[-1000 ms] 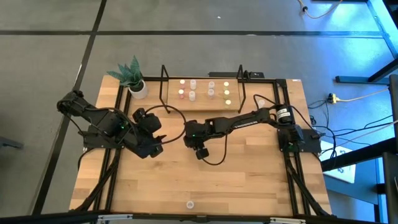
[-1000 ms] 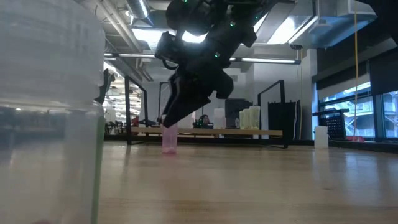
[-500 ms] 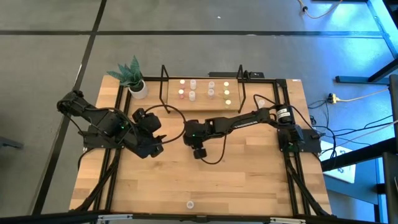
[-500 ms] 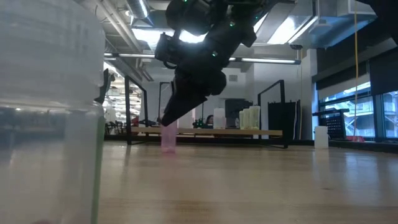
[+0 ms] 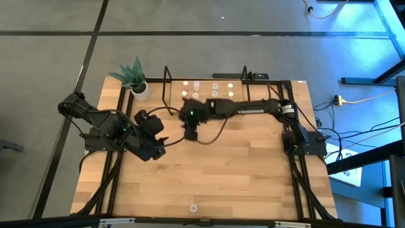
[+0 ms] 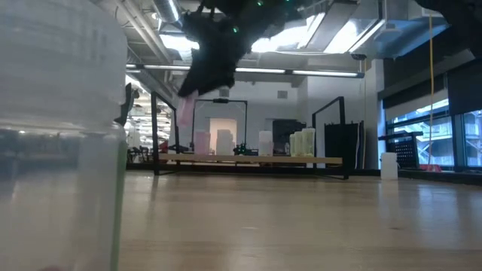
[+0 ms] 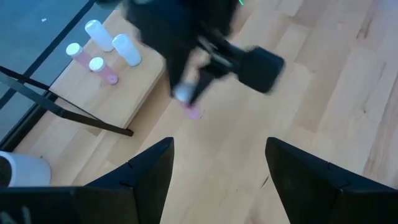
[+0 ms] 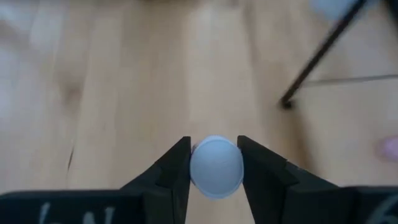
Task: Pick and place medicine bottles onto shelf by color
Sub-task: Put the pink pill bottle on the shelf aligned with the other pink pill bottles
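Right wrist view showed the right gripper (image 8: 214,163) clamped on a pink bottle (image 8: 216,167), which I judged should go down upright beside the shelf's (image 5: 205,104) pink ones.

Light-wood table (image 5: 240,171) is carrying the shelf (image 5: 205,109) at 12 o'clock, with medicine bottles (image 5: 215,86) standing on its board. Potted plant (image 5: 135,79) is sitting at 11; one lone bottle (image 5: 193,208) is resting at 6.
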### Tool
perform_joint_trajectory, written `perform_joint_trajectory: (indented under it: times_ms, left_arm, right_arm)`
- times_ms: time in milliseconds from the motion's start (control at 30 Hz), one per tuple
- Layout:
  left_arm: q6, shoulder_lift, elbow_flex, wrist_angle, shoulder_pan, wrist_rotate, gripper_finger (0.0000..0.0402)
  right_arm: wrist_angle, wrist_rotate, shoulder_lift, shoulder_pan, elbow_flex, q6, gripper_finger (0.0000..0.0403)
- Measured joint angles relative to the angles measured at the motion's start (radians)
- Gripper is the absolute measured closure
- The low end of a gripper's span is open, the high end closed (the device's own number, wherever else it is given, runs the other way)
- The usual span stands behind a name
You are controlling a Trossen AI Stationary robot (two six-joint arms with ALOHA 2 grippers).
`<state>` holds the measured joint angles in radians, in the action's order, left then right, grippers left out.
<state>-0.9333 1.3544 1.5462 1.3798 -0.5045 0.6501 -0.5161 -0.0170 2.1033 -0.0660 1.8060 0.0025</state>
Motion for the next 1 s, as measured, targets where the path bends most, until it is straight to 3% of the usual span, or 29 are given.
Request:
perform_joint_trajectory:
  times_ms: [233,567,1000]
  left_arm:
    - [0.000,0.000,0.000,0.014,0.000,0.014,0.0154]
    - [-0.007,0.000,0.000,0.016,0.000,0.050,0.0154]
    - [-0.007,0.000,0.001,0.016,0.008,0.102,0.0154]
  right_arm:
    - [-0.005,0.000,-0.002,-0.073,0.087,0.042,0.0283]
    - [0.016,-0.002,0.029,-0.138,0.089,0.021,0.0283]
    - [-0.010,0.075,0.070,-0.173,0.088,-0.034,0.0283]
